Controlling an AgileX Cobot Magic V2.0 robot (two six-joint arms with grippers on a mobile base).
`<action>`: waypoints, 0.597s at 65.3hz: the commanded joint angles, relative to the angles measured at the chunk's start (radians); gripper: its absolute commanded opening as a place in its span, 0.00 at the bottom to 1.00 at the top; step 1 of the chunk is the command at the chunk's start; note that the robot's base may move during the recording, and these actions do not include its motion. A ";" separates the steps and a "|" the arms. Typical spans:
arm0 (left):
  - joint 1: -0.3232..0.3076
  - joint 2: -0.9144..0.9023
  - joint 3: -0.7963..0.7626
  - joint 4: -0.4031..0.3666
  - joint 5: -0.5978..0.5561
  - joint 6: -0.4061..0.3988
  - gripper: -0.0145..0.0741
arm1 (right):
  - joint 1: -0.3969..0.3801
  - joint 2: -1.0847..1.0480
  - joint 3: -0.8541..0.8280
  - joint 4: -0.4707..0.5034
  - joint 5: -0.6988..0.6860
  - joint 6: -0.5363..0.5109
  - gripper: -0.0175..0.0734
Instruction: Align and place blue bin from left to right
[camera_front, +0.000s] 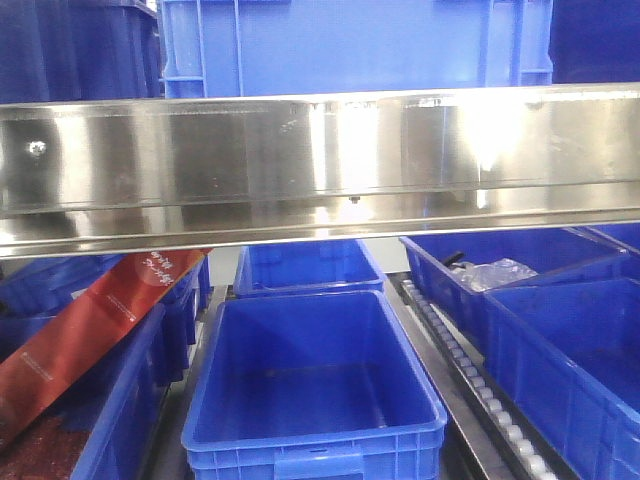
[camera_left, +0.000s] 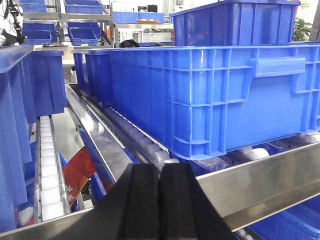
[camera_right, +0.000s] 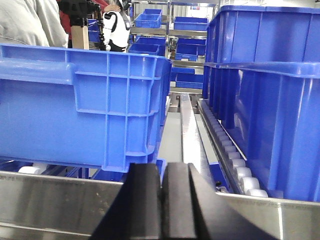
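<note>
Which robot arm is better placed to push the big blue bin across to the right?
Probably the left. The left gripper sits shut beside the blue bin's left corner, so it could push rightward. The right gripper, also shut, faces the bin's right corner, where darker bins crowd close.

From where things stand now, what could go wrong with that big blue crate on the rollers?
1. The blue crate sits on rollers, so an uneven push could roll or skew it.
2. A neighbouring bin stands close on the right; the crate might bump it.
3. Both the left gripper and right gripper look shut and hold nothing.
</note>
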 joint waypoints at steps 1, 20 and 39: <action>-0.003 -0.007 0.000 -0.006 -0.017 -0.004 0.04 | -0.004 -0.005 0.001 -0.003 -0.032 -0.011 0.12; 0.121 -0.052 0.031 -0.090 -0.015 0.086 0.04 | -0.004 -0.005 0.001 -0.003 -0.032 -0.011 0.12; 0.401 -0.280 0.240 -0.111 -0.022 0.086 0.04 | -0.004 -0.005 0.001 -0.003 -0.032 -0.011 0.12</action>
